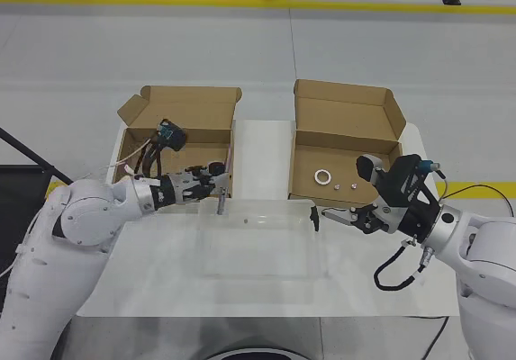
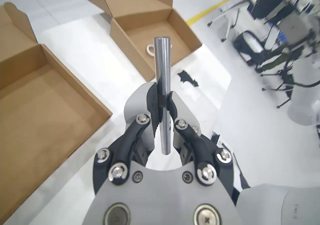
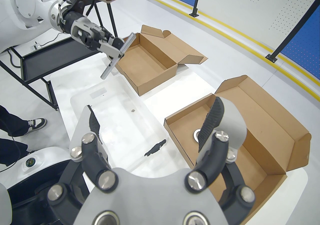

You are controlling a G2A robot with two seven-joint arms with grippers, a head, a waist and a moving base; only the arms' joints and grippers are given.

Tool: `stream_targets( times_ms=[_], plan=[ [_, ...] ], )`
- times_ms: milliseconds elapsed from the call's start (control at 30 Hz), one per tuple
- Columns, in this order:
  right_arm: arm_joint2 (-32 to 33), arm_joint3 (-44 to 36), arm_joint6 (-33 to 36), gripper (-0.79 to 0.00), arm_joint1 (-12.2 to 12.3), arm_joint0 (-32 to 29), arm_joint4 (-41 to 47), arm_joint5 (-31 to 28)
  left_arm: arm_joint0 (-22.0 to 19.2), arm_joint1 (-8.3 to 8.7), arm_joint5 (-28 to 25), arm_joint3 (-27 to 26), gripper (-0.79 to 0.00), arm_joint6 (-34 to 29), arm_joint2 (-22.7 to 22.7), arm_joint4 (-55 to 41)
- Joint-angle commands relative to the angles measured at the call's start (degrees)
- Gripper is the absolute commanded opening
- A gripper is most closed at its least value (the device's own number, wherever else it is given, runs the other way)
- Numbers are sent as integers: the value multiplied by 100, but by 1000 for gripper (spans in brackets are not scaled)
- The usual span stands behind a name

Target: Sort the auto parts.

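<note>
— How were the grippers set?

— The left gripper [image 2: 163,103] was clamped on a metal rod [image 2: 162,60]. Its pads pinched the rod near the middle, and both ends stuck out free. The right gripper [image 3: 153,108] had its fingers spread wide, with nothing between them.

— Where was the rod in the top view?

— Left of centre, in the air over the upper left corner of the clear tray [image 1: 316,270], just beside the lower right corner of the left box [image 1: 181,148].

— What room was around it?

— The right gripper hung at the tray's upper right corner, well apart from the rod, with the tray's width between them. A black scrap [image 3: 155,148] lay at that same corner. Just above it in the frame sat the right box [image 1: 343,153], with a white ring [image 1: 324,176] and small parts [image 1: 339,185] on its floor.

— And the surface?

— A white table [image 1: 149,279] carried it all. It stood on a pale grey floor crossed by a yellow line [image 1: 492,189].
</note>
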Motion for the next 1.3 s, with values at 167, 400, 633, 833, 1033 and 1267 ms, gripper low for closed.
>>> stream_targets(
  times_ms=[167, 400, 633, 833, 1033, 1267],
  plan=[
    [1, 0, 0, 0, 0, -1, 1, -1, 122, 48, 37, -49, -785, 119, -253, 148],
    [1, 0, 0, 0, 0, -1, 1, -1, -209, 118, 616, -42, -785, -339, -310, 1269],
    [1, 0, 0, 0, 0, -1, 1, -1, -903, 113, 942, 722, -785, -681, 132, 2311],
    [1, 0, 0, 0, 0, -1, 1, -1, -1486, 19, 1001, 1750, -785, -727, 775, 2819],
    [1, 0, 0, 0, 0, -1, 1, -1, -1991, -107, 957, 2722, -785, -625, 1354, 3210],
    [1, 0, 0, 0, 0, -1, 1, -1, -2441, -268, 782, 3599, -785, -352, 1876, 3474]
  ],
)
